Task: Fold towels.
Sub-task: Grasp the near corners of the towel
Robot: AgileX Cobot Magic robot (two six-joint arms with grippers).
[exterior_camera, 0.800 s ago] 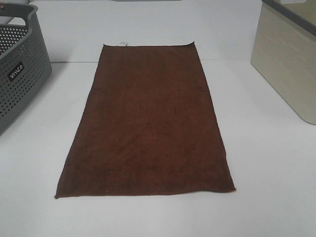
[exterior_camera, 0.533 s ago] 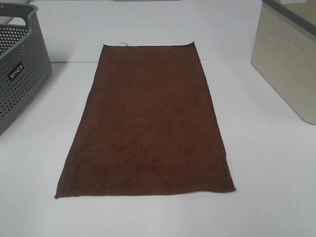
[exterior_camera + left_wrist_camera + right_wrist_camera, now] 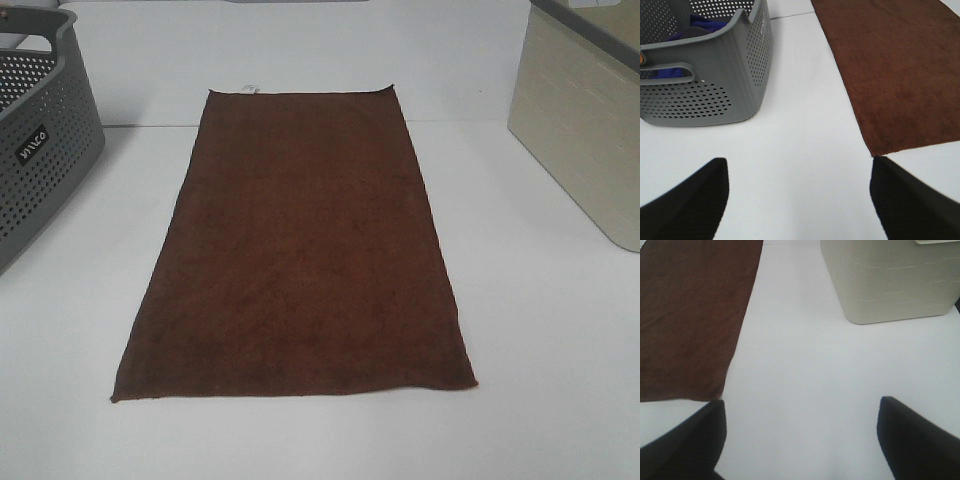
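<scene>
Towel (image 3: 300, 250) lay flat and fully spread on the white table (image 3: 540, 350), not yet folded. Its white tag (image 3: 252, 90) sat on the short edge farthest from both arms.

Left gripper (image 3: 799, 165): jaws wide apart, nothing between them, hovering over bare table. The towel's near left corner lay just ahead of its inner finger (the one toward the other arm), nearly level with the tip. Grey basket (image 3: 705, 95) stood ahead and to the outer side, well apart from the cloth.

Right gripper (image 3: 801, 402): likewise spread wide and empty. The near right corner lay just ahead of its inner finger. Beige bin (image 3: 890, 285) stood ahead and outward.

Key relation: the towel's long axis ran straight away from the two grippers, and the short near edge lay crosswise between them. Neither arm was clearly nearer; each had its own near corner close ahead and slightly inward.

Judgement: the first step would be to pinch both near corners, so each gripper needs a small inward shift before descending. The hem lies flush on the table, which may make the pinch shallow.
</scene>
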